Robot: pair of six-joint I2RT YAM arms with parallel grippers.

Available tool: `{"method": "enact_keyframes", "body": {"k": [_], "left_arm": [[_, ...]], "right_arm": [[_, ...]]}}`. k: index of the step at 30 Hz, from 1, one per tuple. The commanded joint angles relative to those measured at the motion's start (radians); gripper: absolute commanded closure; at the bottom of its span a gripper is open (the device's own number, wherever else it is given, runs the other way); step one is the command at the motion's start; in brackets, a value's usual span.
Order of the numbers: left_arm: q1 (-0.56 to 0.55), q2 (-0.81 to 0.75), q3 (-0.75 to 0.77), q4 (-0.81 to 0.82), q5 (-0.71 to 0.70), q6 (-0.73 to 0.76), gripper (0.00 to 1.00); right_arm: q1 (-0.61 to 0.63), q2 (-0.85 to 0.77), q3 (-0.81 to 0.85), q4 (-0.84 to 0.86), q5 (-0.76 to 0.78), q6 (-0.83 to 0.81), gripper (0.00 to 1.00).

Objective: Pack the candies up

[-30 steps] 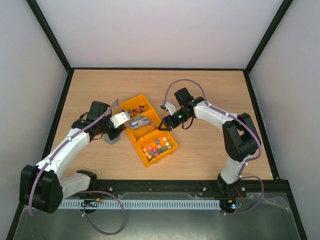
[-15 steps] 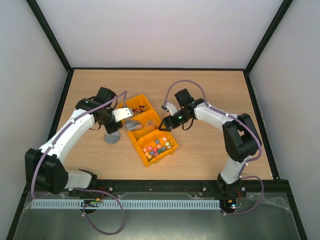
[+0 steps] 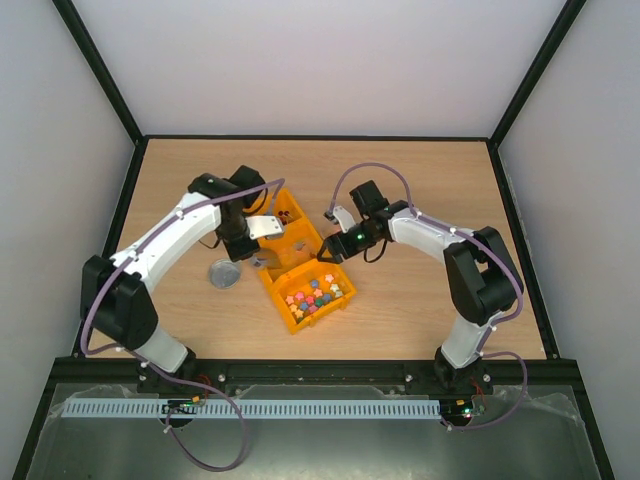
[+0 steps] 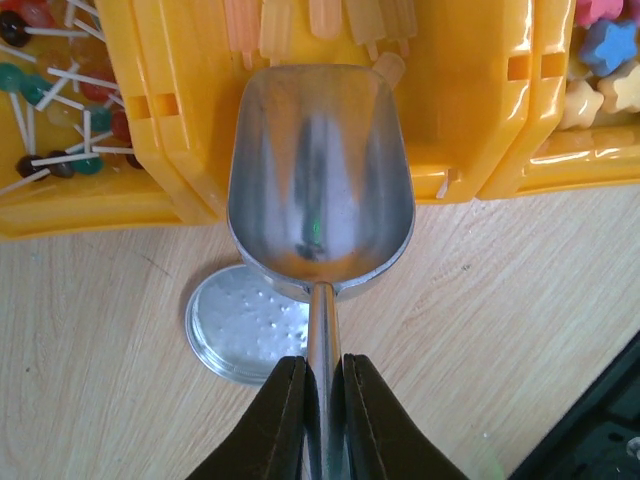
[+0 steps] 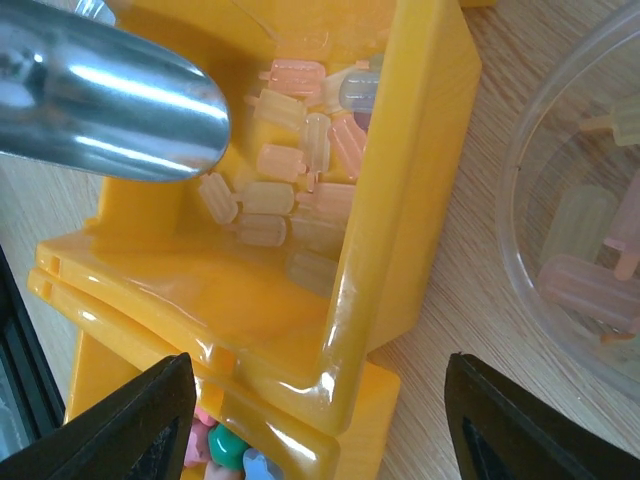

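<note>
My left gripper (image 4: 322,365) is shut on the handle of an empty metal scoop (image 4: 320,180); the scoop's mouth rests over the edge of the middle yellow bin (image 4: 470,110). That bin holds pale popsicle-shaped candies (image 5: 300,170). In the top view the left gripper (image 3: 262,238) stands at the left side of the bins. My right gripper (image 5: 320,430) hangs open over the middle bin's near corner, holding nothing. In the top view the right gripper (image 3: 333,252) is by the bins' right side. The scoop (image 5: 110,100) shows at the upper left of the right wrist view.
A clear round lid (image 4: 245,325) lies on the wood left of the bins. A clear container (image 5: 580,230) with a few pale candies sits right of the middle bin. One neighbouring bin holds lollipops (image 4: 50,100), the other coloured star sweets (image 3: 315,295).
The left arm has swung toward the back and right, turning the scoop from lying across the middle bin to pointing into it from the left. The right gripper has barely moved.
</note>
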Motion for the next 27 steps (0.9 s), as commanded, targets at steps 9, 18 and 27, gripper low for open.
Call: {"method": "enact_keyframes", "body": {"k": [9, 18, 27], "left_arm": [[-0.078, 0.118, 0.120, -0.126, -0.148, -0.127, 0.98], [-0.083, 0.147, 0.086, -0.120, -0.148, -0.150, 0.98], [-0.083, 0.220, 0.044, -0.021, -0.092, -0.165, 0.98]], "right_arm": [[0.023, -0.015, -0.014, 0.051, -0.006, 0.038, 0.32], [0.037, -0.005, -0.008, 0.072, -0.008, 0.051, 0.33], [0.054, 0.008, -0.012, 0.099, -0.021, 0.048, 0.43]]}}
